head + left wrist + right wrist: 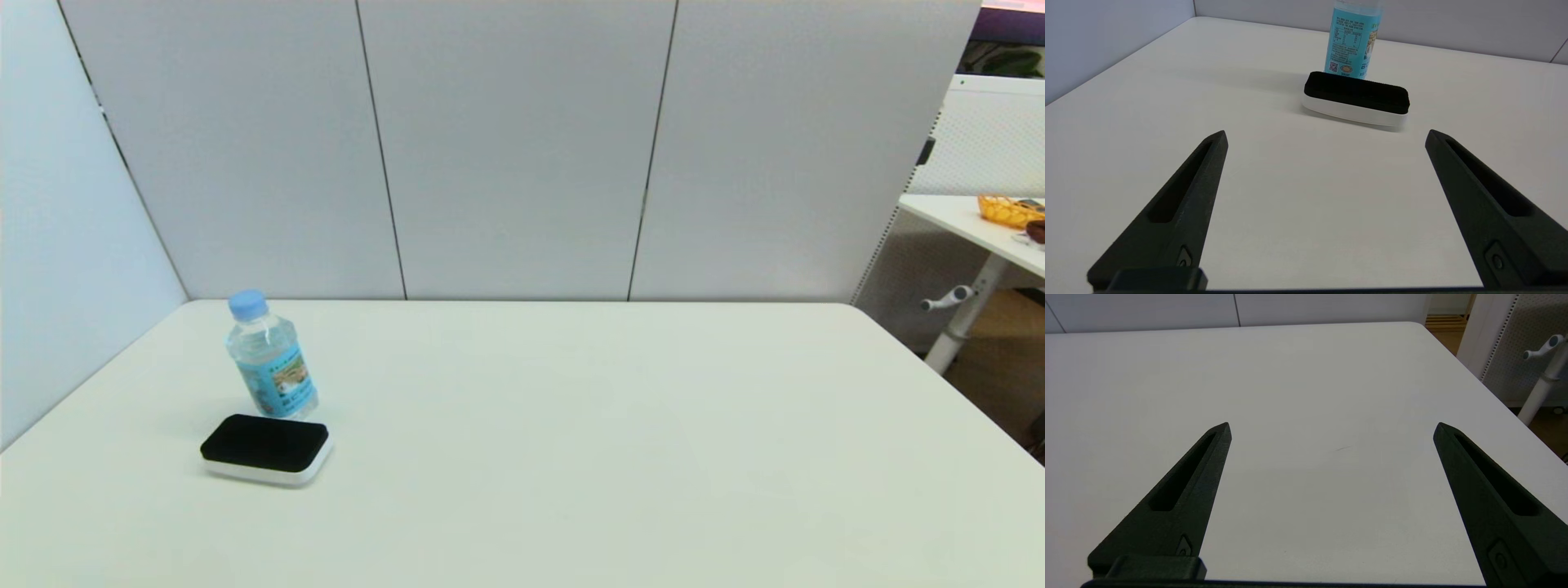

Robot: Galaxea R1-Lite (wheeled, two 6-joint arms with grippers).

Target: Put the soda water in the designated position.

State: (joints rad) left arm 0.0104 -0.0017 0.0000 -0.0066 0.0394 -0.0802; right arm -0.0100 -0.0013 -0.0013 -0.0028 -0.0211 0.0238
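The soda water (270,359) stands upright on the white worktop (571,425), toward my left side & well back from the near edge, not far from the wall panels (514,147). Light blue cap on top, clear body, blue label w/ a small picture panel. I'll place everything else off this bottle.

Just in front of the bottle, on my side of it, lies a flat black pad (265,447) w/ a white base. From the head view the two look touching or nearly so; can't tell which. In the left wrist view the pad (1356,98) sits directly before the bottle's (1352,45) lower part & hides its foot.

My left hand (1326,136) is low over the worktop, on my side of the pad, pointing toward bottle & pad, well short of both. Fingers (1184,196) spread wide, nothing between them but bare worktop.

My right hand (1332,428) is far to the right of the bottle, over bare worktop, also spread wide & holding nothing. Its view doesn't show the bottle at all. Neither hand shows in the head view.

Far right of the bottle, past the worktop's edge, a second white table (971,224) w/ a yellow basket (1008,210) on it.
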